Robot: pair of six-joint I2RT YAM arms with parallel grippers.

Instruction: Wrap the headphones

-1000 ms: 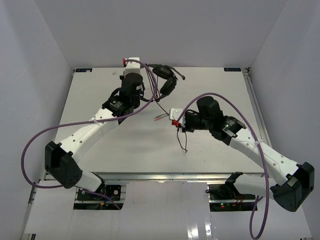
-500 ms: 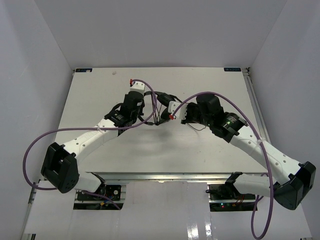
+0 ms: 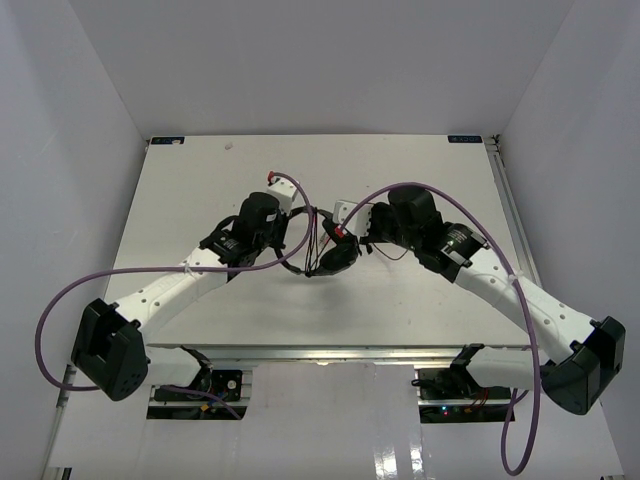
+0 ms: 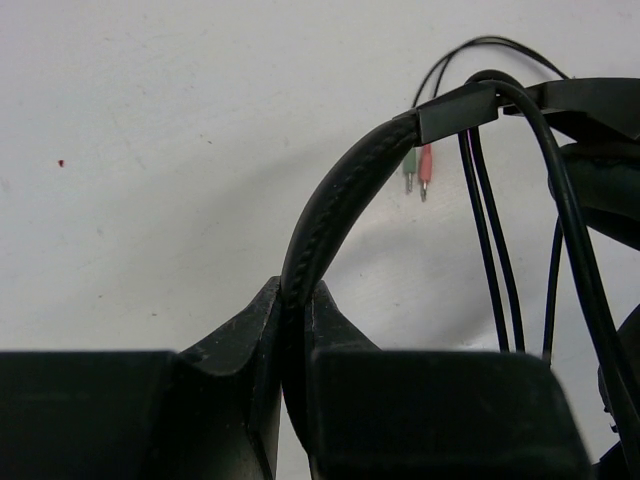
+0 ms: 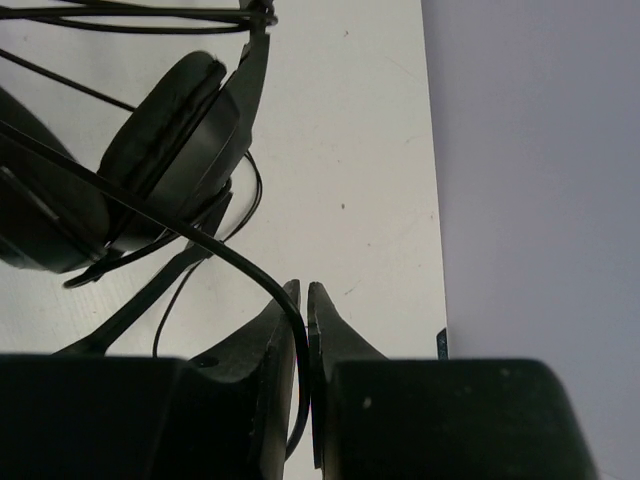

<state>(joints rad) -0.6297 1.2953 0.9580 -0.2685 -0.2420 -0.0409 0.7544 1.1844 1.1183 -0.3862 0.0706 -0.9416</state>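
A white bench point(image 3: 200, 180) fills the overhead view. Two white arms reach in from its near edge, the left arm point(image 3: 190, 275) and the right arm point(image 3: 500, 285), and their tips almost meet above the middle of the bench.

Between them hang the black headphones point(image 3: 335, 258), which seem to be raised just off the middle of the bench. The left jaws stand narrow, clamped on the padded headband point(image 4: 335, 200), which arches up out of them. One round earcup point(image 5: 165, 135) shows close to the right jaws. These are nearly closed, and the thin cord point(image 5: 200, 240) runs down into the slit between them. Loops of cord drape over the headband, and the green and pink plugs point(image 4: 417, 172) dangle beneath it over the bench.

We judge the headphones light, with a springy but stiff headband, soft cups, and a limp, slippery cord that tangles easily. The headband is the sound place to hold the body. The cord is best pinched near its free end for winding.

A second ago the headphones sat towards the far edge of the bench with the left arm stretched out to them. The right jaws were then near the bench's middle, with cord trailing below. Both arms have since drawn together over the middle.
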